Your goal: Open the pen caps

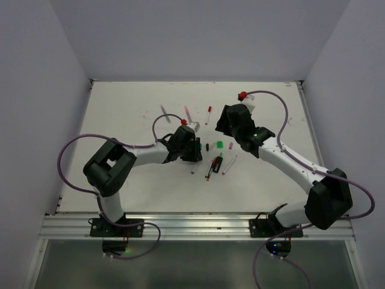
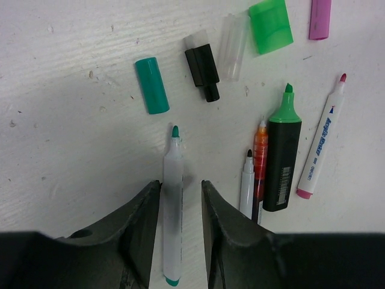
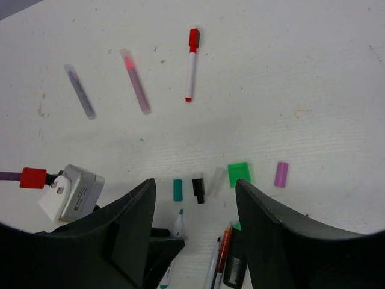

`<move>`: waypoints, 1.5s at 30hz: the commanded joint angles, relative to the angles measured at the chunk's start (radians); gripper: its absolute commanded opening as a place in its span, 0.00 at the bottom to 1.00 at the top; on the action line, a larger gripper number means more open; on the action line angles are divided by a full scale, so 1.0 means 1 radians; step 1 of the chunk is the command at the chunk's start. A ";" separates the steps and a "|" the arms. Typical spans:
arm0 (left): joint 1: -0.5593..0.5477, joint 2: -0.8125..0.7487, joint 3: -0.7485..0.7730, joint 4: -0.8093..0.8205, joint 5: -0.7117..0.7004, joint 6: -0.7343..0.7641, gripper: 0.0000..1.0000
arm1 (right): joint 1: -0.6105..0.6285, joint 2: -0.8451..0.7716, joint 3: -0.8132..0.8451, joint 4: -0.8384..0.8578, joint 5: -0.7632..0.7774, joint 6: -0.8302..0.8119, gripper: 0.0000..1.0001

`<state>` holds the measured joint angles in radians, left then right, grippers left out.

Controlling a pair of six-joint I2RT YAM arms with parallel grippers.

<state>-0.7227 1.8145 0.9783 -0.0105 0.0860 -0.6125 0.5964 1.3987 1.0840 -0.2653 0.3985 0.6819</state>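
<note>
Left end effector (image 2: pixel 179 186) closest to the lens, low over the desk (image 2: pixel 72 150). Its jaws are partly open and straddle the barrel of a teal pen (image 2: pixel 172 205). A gap shows on one side of the barrel, so nothing is gripped and the pen lies flat, its teal tip bare.

Landmark: green-and-black highlighter (image 2: pixel 284 156), uncapped, lying flat.
- Touching its left side: an orange pen (image 2: pixel 260 162); next left, a white pen with a bare black tip (image 2: pixel 247 186). The teal pen is further left, apart from these.
- Just right of it: a white pen with a pink tip (image 2: pixel 322 144), also uncapped.
- Beyond its tip, a loose row of caps, all off: teal cap (image 2: pixel 151 85), black cap (image 2: pixel 203 69), clear cap (image 2: pixel 233 48), wide green cap (image 2: pixel 271 25), magenta cap (image 2: pixel 320 18).
- Well beyond that row: a pen with its red cap (image 3: pixel 191 63) on, then a pink pen (image 3: pixel 136 81) and a purple pen (image 3: pixel 79 90); too blurred to tell their caps.

Right end effector (image 3: pixel 194 208) hangs above the cap row, jaws wide apart, holding nothing.
</note>
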 commanded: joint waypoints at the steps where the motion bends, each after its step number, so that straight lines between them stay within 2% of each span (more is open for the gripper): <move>1: -0.004 0.037 0.002 -0.052 -0.048 -0.023 0.38 | -0.017 -0.052 -0.021 0.051 0.000 0.013 0.60; 5: -0.004 -0.015 0.000 -0.088 -0.080 -0.038 0.40 | -0.021 -0.081 -0.033 0.061 0.002 -0.002 0.60; 8: 0.003 -0.076 0.034 -0.155 -0.081 -0.032 0.52 | -0.024 -0.124 -0.027 0.054 0.010 -0.044 0.60; 9: 0.006 -0.095 0.069 -0.178 -0.122 -0.026 0.60 | -0.026 -0.136 -0.027 0.054 0.016 -0.057 0.62; 11: 0.022 -0.150 0.095 -0.227 -0.179 -0.009 0.69 | -0.033 -0.179 -0.035 0.054 0.043 -0.103 0.66; 12: 0.029 -0.165 0.124 -0.241 -0.193 -0.007 0.80 | -0.035 -0.197 -0.038 0.052 0.054 -0.111 0.70; 15: 0.091 -0.210 0.158 -0.282 -0.233 0.002 0.94 | -0.055 -0.257 -0.053 0.047 0.085 -0.143 0.78; 17: 0.144 -0.216 0.187 -0.298 -0.271 0.010 1.00 | -0.060 -0.300 -0.062 0.046 0.111 -0.169 0.82; 21: 0.233 -0.172 0.258 -0.328 -0.334 0.013 1.00 | -0.061 -0.351 -0.068 0.034 0.154 -0.211 0.98; 30: 0.328 0.084 0.548 -0.390 -0.528 0.017 0.99 | -0.061 -0.379 -0.079 -0.022 0.203 -0.269 0.98; 39: 0.367 0.319 0.740 -0.442 -0.594 0.030 0.76 | -0.061 -0.377 -0.096 -0.031 0.184 -0.266 0.98; 45: 0.370 0.390 0.769 -0.393 -0.565 0.042 0.70 | -0.061 -0.374 -0.110 -0.048 0.177 -0.259 0.99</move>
<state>-0.3592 2.1891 1.7000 -0.4332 -0.4522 -0.5823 0.5362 1.0374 0.9859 -0.3035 0.5583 0.4274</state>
